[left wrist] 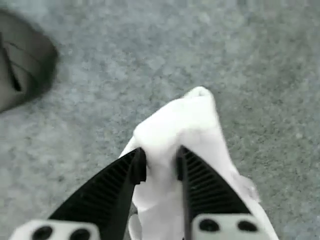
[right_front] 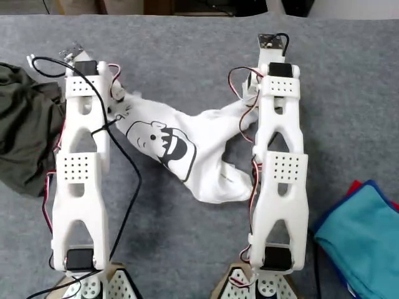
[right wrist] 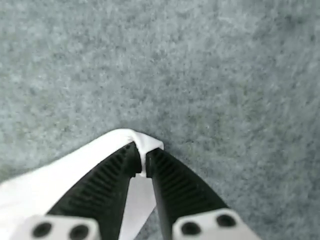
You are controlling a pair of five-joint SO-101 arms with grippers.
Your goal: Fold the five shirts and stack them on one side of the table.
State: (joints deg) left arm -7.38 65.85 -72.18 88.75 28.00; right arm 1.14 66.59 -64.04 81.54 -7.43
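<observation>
High view: the white cartoon-print shirt [right_front: 168, 146] stretched mid-table between both arms. Closing the left gripper [left wrist: 159, 162] on the cloth, nipping a thin edge in the right gripper [right wrist: 144, 159]. Seeing also a dark garment [right_front: 25, 131], probably a shirt, heaped at the left edge.

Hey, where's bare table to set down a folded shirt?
Free: the far strip of table beyond the white shirt; the near patch between left arm and right arm. Crowded: dark shirt left, blue pile right.

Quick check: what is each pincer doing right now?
Left pincer: partly open, closing on the white shirt.
Right pincer: shut on the white shirt.
</observation>
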